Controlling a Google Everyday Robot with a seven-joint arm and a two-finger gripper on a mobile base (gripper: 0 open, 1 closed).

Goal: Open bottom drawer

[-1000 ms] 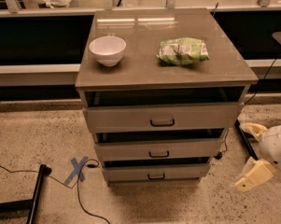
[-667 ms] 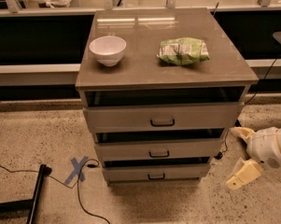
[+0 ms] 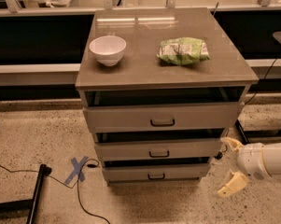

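The grey drawer cabinet stands in the middle of the camera view. The bottom drawer (image 3: pixel 155 173) is the lowest and shallowest of three, with a small dark bar handle (image 3: pixel 156 176). Its front sits about flush under the middle drawer (image 3: pixel 158 150). The top drawer (image 3: pixel 161 117) has a taller front. My gripper (image 3: pixel 229 164) is low at the right, just off the cabinet's right side, level with the lower two drawers. Its two cream fingers (image 3: pixel 232 183) are spread apart and hold nothing. It touches no handle.
A white bowl (image 3: pixel 107 49) and a green snack bag (image 3: pixel 183 50) lie on the cabinet top (image 3: pixel 144 71). A blue tape X (image 3: pixel 78 168), a cable and a black stand leg (image 3: pixel 36 197) are on the speckled floor at left. Dark shelving runs behind.
My gripper and white arm have moved left, closer to the cabinet's right side. The drawers, bowl and bag have not moved.
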